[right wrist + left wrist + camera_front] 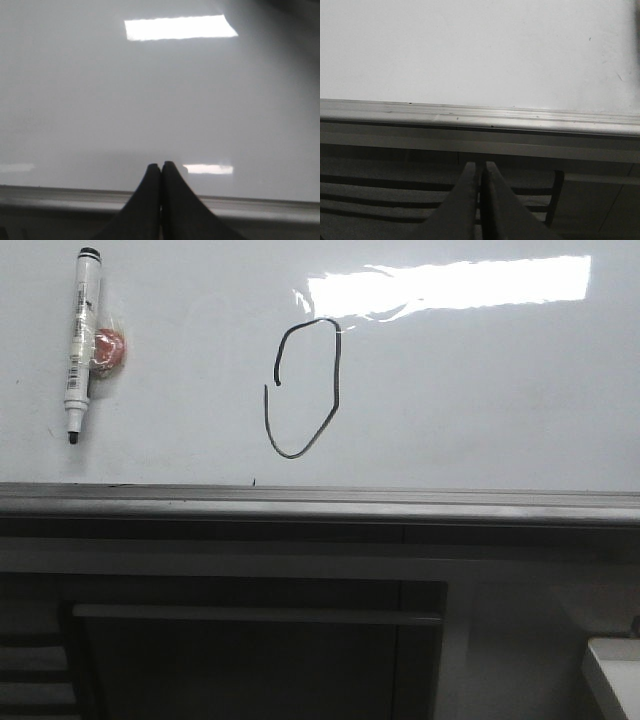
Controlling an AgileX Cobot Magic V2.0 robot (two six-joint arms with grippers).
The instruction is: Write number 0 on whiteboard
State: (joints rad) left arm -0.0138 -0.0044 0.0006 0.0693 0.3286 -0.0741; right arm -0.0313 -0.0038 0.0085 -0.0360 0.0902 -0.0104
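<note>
A hand-drawn number 0 (303,388) is seen on the glossy whiteboard (480,390), with both grippers pressed together and empty.

The oval is drawn thin and dark, taller than wide, lopsided, with a gap at its upper left; neither wrist view takes it in. A white marker (80,342) with black cap and unreadable print is fixed upright to the board well left of it, beside a reddish blob (108,350). The left gripper (481,172) is held below the grey metal rail (480,119); the right gripper (160,172) is pointed at blank, glare-streaked board above the rail.
</note>
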